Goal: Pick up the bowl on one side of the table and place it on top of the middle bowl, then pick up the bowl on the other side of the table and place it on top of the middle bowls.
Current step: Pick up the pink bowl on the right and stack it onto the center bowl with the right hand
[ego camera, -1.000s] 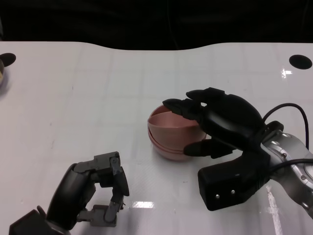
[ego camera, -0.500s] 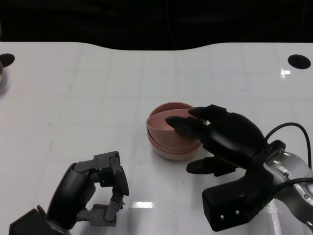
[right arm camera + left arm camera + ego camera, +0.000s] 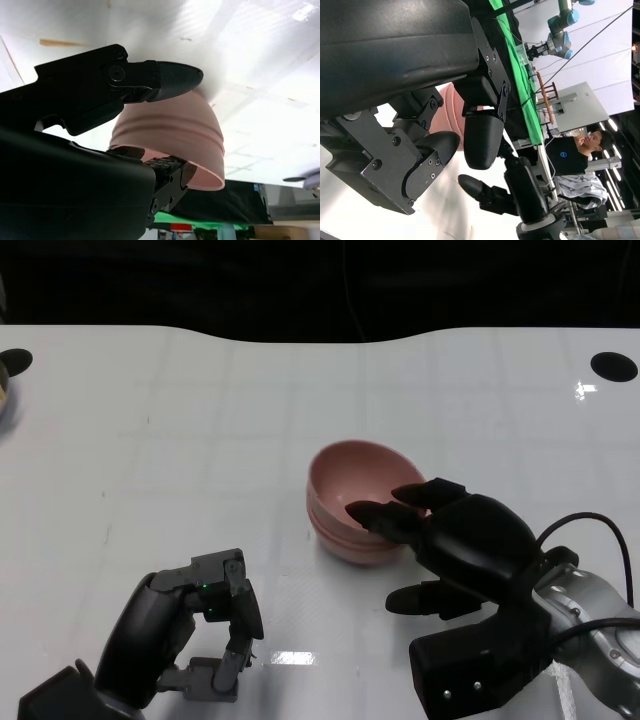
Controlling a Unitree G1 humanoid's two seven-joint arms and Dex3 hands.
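A stack of pink bowls (image 3: pixel 352 502) stands upright at the table's middle, the top one tilted in the others; it also shows in the right wrist view (image 3: pixel 170 132) and partly in the left wrist view (image 3: pixel 451 112). My right hand (image 3: pixel 450 548) is just right of and nearer than the stack. Its fingertips (image 3: pixel 368 511) reach over the near rim, and its thumb lies apart from the bowls on the table side. Nothing is gripped. My left hand (image 3: pixel 195 635) rests at the lower left, well away from the stack, fingers curled in and holding nothing.
The white table (image 3: pixel 200 440) has a round black hole (image 3: pixel 613 365) at the far right and another (image 3: pixel 14 361) at the far left, beside a beige object (image 3: pixel 4 395) cut by the picture's edge. A seated person (image 3: pixel 577 150) shows beyond the table.
The top bowl, tilted another way a second ago, now sits tipped toward me in the stack. My right hand has moved lower. The left hand has not moved.
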